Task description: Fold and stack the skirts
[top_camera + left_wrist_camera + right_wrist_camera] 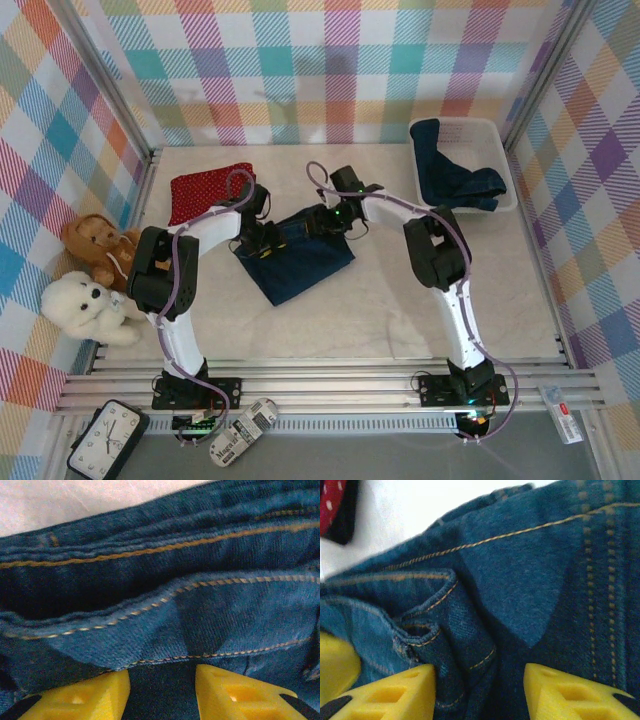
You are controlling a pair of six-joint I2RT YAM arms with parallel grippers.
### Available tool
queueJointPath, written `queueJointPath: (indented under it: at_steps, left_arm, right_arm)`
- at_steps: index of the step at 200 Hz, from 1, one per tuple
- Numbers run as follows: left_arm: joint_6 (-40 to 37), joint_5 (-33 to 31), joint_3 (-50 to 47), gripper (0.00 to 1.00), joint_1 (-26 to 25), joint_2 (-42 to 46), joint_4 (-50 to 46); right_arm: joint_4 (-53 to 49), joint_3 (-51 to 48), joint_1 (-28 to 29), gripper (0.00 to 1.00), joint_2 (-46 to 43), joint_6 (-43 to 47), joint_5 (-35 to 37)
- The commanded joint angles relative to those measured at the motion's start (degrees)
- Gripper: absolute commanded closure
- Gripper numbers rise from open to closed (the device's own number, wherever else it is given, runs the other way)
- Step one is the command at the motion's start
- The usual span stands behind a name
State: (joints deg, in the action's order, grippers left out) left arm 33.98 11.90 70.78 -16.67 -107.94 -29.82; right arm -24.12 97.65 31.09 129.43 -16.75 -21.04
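Denim skirt (305,262) judged mid-fold: at its 12 o'clock edge, right gripper (480,690) stands parted, empty; left gripper (162,692) half-parted, hold untellable; flattening probably needed.

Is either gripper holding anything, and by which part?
The right gripper stands open over the denim skirt, holding nothing; whether the left gripper pinches its edge cannot be told.

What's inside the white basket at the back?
A crumpled dark blue skirt lies inside the white basket, covering most of its floor. Whether anything else hides under that cloth cannot be seen.
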Motion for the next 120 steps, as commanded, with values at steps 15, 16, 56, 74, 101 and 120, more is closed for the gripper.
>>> queueJointPath:
  at_steps: [15, 16, 56, 74, 101, 120]
  left_arm:
    - [-2.7, -5.59, -1.69, 0.57, 1.24, -6.26, -9.05]
    - [-2.87, -5.54, -1.61, 0.57, 1.22, -6.29, -9.04]
    - [-6.99, -2.34, 2.21, 0.57, -0.89, -8.02, -8.77]
    - [-9.07, -0.25, 4.92, 0.57, -2.37, -8.9, -8.62]
    - [-12.18, 0.97, 9.4, 0.57, -3.11, -9.18, -10.26]
    - [-13.37, 0.75, 10.12, 0.57, -3.11, -8.28, -11.42]
  right_arm:
    - [-6.36, -9.2, -0.07, 0.51, -9.29, 5.73, 1.17]
    - [-6.41, -9.56, -0.11, 0.51, -9.46, 5.75, 1.0]
    - [2.7, -26.04, -0.07, 0.59, -18.2, -4.48, -6.45]
    - [8.57, -32.57, 0.32, 0.69, -20.9, -10.6, -8.8]
    - [16.78, -39.32, 1.96, 0.84, -23.77, -18.13, -10.92]
    - [24.58, -44.11, 3.08, 0.87, -27.36, -24.3, -13.02]
